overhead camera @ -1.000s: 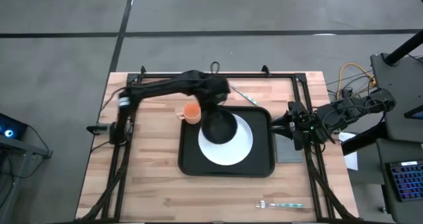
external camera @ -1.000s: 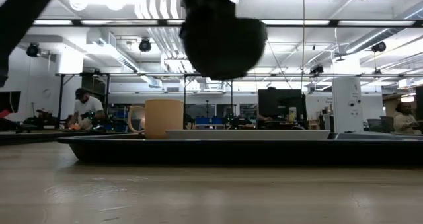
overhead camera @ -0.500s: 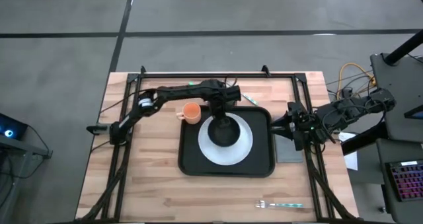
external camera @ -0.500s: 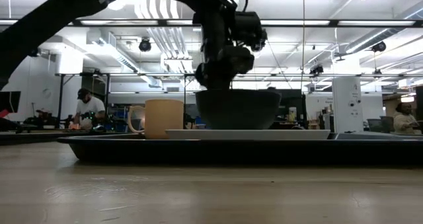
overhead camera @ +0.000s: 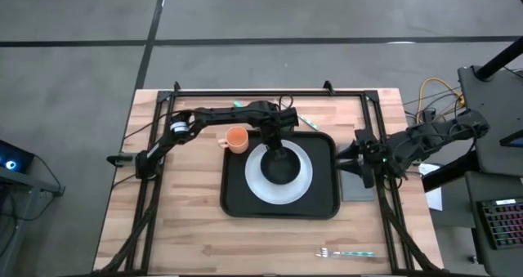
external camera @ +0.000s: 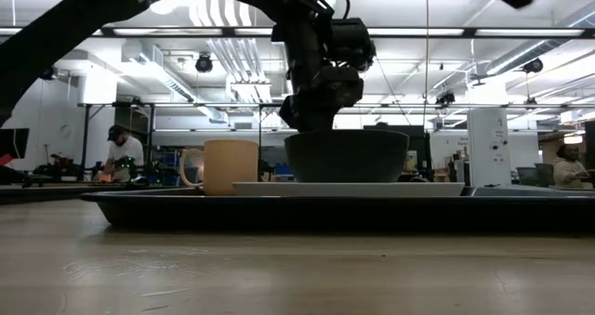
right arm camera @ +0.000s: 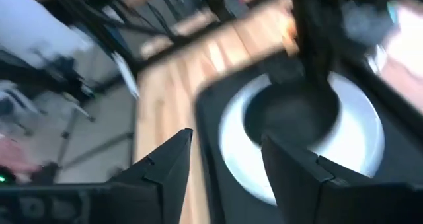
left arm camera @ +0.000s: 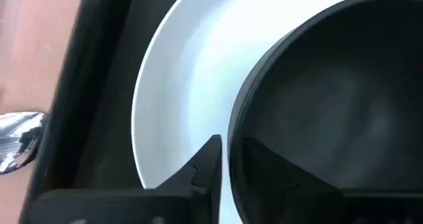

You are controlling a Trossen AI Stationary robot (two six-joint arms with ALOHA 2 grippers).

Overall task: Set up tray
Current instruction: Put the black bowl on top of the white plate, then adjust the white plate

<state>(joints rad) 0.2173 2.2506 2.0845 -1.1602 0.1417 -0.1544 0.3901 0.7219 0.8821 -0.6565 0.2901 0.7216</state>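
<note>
Tray [overhead camera: 235, 197] lies flat at the middle of the worktop [overhead camera: 188, 236], long axis running left-right. White plate [overhead camera: 257, 185] rests in it, dark bowl [overhead camera: 279, 169] upright on plate. Left end effector [overhead camera: 276, 144] clamps bowl's far rim, one finger either side. Orange cup [overhead camera: 237, 139] stands at tray's far-left corner. Right end effector [overhead camera: 353, 156], fingers apart, hovers beside tray's right edge.

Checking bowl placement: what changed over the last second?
The left pincer carried the bowl down onto the plate and still grips its rim. The cup, tray and fork stayed put; the right pincer dipped slightly and opened a little.
</note>
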